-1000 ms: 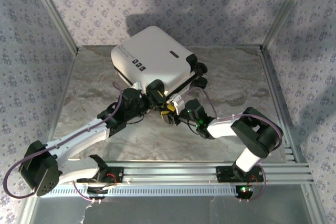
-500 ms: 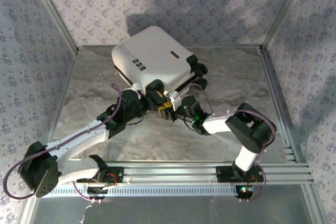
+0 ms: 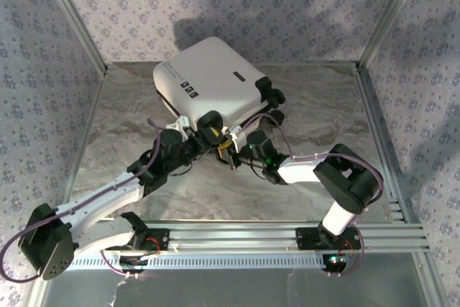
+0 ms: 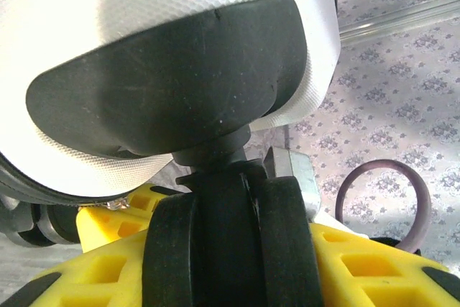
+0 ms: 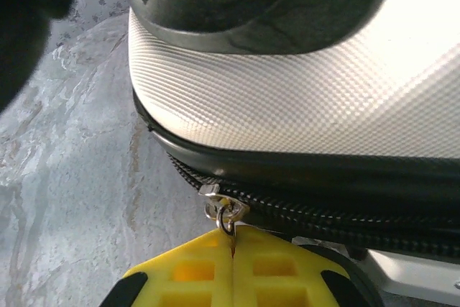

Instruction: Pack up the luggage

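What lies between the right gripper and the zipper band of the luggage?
A small metal zipper pull: the right wrist view shows it hanging from the zipper band of the luggage into the seam of the shut right gripper.

Grey marbled table [image 3: 316, 113], level. Walls [image 3: 287, 5] on three sides carry pale floral paper. Aluminium posts [image 3: 72, 16] stand at the rear corners. Slotted rail [image 3: 244, 235] spans the near edge.

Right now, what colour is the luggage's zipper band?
The zipper band is black, clearest in the right wrist view.
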Controlling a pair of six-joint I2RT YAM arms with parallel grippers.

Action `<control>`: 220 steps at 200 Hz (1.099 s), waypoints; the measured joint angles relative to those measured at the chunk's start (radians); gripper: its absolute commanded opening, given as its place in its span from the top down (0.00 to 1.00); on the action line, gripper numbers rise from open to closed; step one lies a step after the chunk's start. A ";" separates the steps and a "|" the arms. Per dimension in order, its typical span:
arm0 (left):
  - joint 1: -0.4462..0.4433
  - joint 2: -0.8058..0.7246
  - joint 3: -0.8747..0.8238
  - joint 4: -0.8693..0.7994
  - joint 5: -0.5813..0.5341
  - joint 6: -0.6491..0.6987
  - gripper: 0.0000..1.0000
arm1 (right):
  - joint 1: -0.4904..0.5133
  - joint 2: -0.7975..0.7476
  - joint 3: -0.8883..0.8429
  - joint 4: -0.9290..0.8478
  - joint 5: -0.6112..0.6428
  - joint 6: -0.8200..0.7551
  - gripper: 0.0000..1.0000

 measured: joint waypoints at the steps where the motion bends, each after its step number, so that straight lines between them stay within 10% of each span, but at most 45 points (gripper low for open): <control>1: 0.000 -0.002 -0.001 -0.001 0.000 0.000 0.90 | 0.000 0.000 0.000 -0.001 0.000 0.000 0.99; 86: 0.000 -0.103 -0.019 -0.085 -0.024 0.031 0.92 | -0.036 -0.103 0.002 -0.178 0.208 0.006 1.00; 220: -0.002 -0.329 0.035 -0.187 -0.046 0.207 0.94 | -0.376 -0.140 0.005 -0.257 0.312 -0.029 1.00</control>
